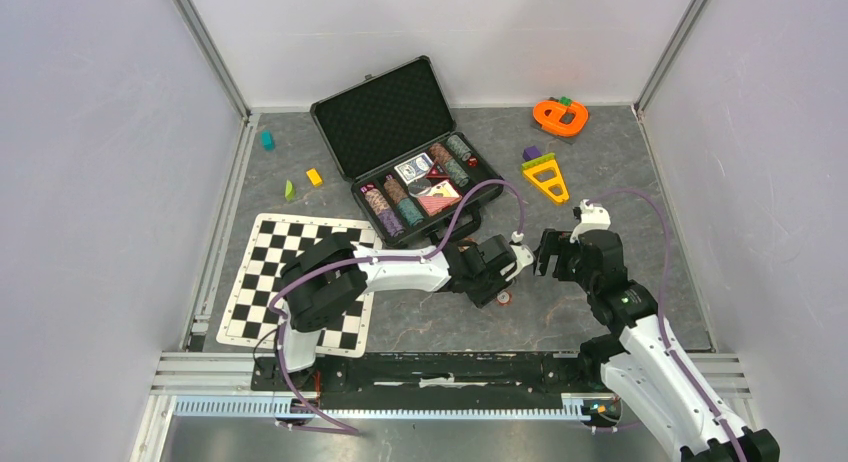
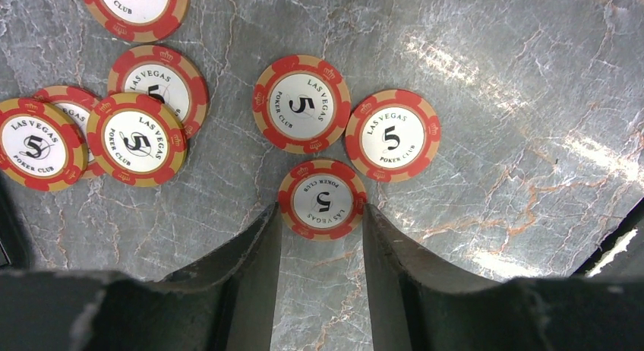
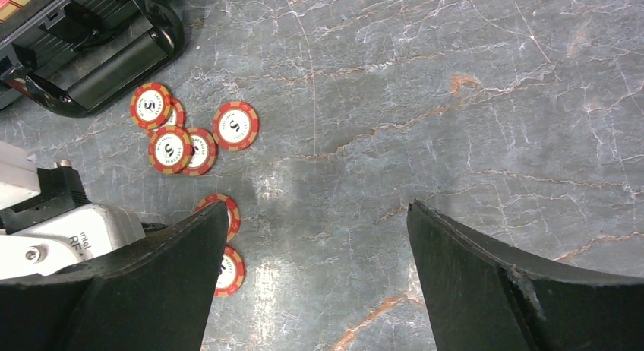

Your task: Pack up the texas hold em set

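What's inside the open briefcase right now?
The briefcase holds coloured chip stacks in rows, with card decks between them. Anything beneath them is covered.

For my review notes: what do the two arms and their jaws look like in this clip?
Both the left arm and right arm have white link shells with black joints. A purple cable loops along each. The jaws are black, flat, tapering wedges with worn edges. A white camera block on the left wrist reads "intel".
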Tool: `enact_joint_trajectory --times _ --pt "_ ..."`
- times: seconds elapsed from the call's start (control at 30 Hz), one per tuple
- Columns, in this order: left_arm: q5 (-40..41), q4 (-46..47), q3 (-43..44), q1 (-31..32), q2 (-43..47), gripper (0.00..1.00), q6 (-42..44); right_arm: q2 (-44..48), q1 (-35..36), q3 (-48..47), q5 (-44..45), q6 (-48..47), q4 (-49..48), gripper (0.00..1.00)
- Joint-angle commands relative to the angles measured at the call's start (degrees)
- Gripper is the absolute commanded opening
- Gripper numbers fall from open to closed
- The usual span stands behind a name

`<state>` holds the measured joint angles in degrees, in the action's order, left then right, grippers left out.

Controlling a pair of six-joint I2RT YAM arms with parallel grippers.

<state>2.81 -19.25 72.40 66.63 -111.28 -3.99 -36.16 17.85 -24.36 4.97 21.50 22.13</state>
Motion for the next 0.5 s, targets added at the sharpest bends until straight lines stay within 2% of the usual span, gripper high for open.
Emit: enact_joint_trajectory --times 0.0,0.47 --pt "-0.49 -2.21 0.47 -0.13 0.53 0.44 0.1 0.55 0.16 -0.28 -0.25 0.69 -1.23 0.93" --pt "1.57 -3.31 1.95 -2.08 4.76 0.42 -1.37 0.3 0.17 -1.39 0.41 -0.06 -0.89 0.93"
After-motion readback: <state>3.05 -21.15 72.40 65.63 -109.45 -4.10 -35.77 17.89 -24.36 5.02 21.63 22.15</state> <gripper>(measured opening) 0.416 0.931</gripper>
